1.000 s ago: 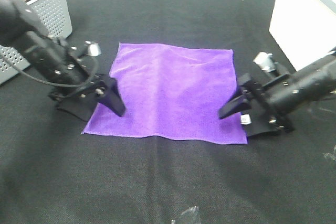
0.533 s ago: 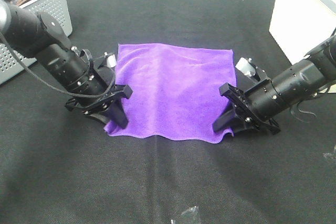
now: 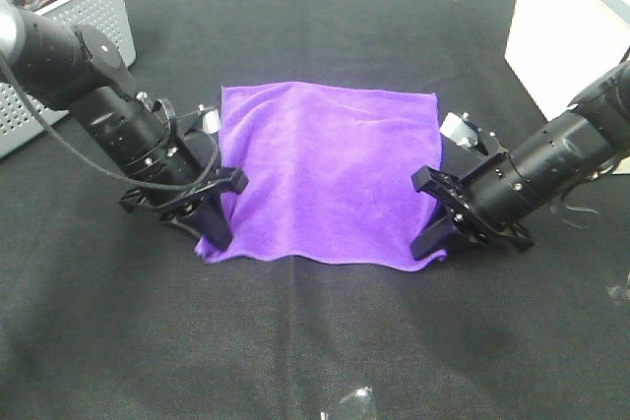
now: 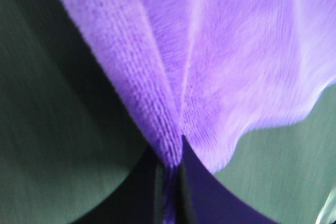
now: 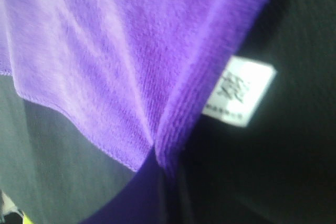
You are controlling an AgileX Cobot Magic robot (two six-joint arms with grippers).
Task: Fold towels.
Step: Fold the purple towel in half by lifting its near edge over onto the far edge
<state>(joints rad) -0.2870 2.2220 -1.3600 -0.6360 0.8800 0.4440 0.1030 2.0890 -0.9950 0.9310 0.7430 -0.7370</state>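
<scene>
A purple towel [image 3: 325, 169] lies spread on the black table, its far edge flat and its near edge gathered inward. My left gripper [image 3: 215, 233] is shut on the towel's near left corner; the left wrist view shows the purple cloth [image 4: 210, 77] pinched into a fold between the jaws. My right gripper [image 3: 430, 241] is shut on the near right corner; the right wrist view shows the pinched cloth [image 5: 131, 66] and a white care label [image 5: 239, 91] beside it.
A grey perforated basket [image 3: 59, 27] stands at the far left. A white box [image 3: 571, 17] stands at the far right. A small clear plastic scrap [image 3: 349, 405] lies at the table's near edge.
Both grippers moved inward from beside the towel, pushed its near corners toward the middle, and closed on them. The near edge is now narrower and bunched.
</scene>
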